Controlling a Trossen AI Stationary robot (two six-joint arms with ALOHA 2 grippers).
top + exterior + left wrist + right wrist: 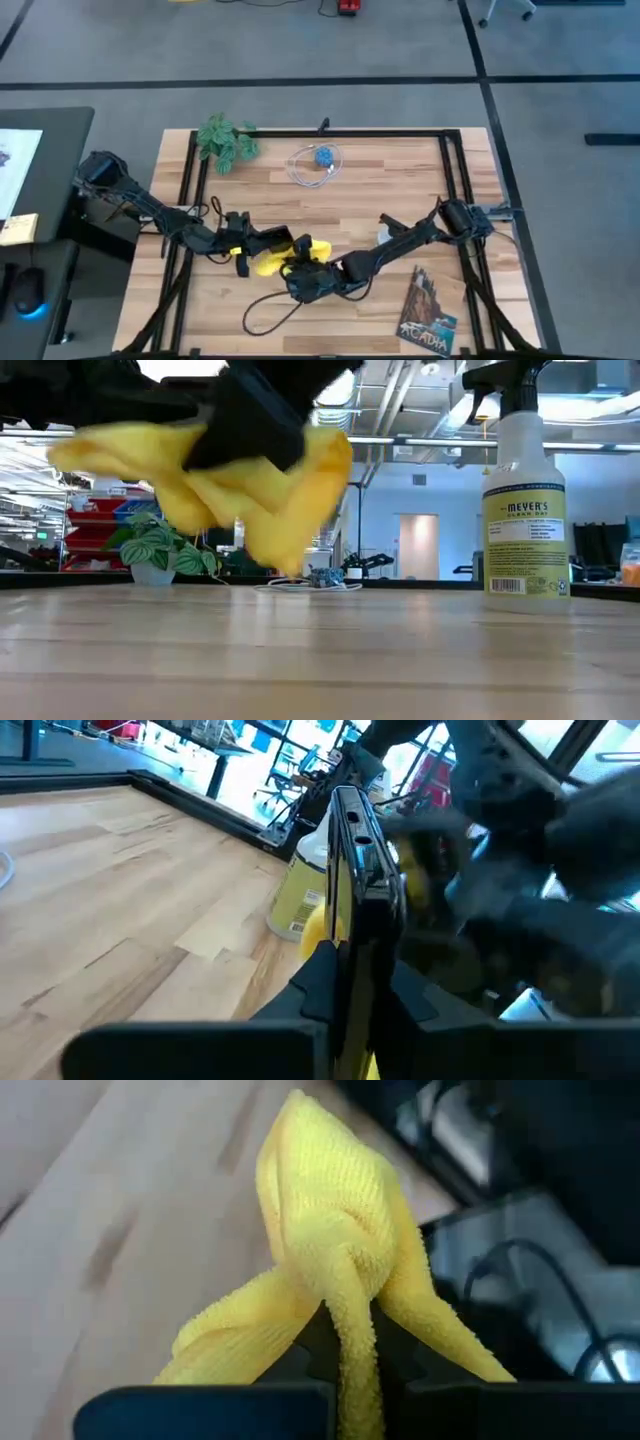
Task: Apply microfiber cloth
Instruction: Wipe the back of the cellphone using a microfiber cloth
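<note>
- Around 6 o'clock on the surface (330, 215), one microfiber cloth (283, 257) hangs bunched, lifted clear.
- Right gripper (300, 281): jaws clamped on the microfiber cloth.
- Left gripper (262, 243): holding nothing, beside the cloth.
- One spray bottle (526, 500), one plant (227, 139), one booklet (428, 312); containers' contents cannot be told.

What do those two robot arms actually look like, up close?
Both arms are dark, nearly black, built of jointed segments with black cables along them. The left gripper and right gripper each end in two flat, dark fingers. A small yellow marking is visible on the left one, near its gripper.
</note>
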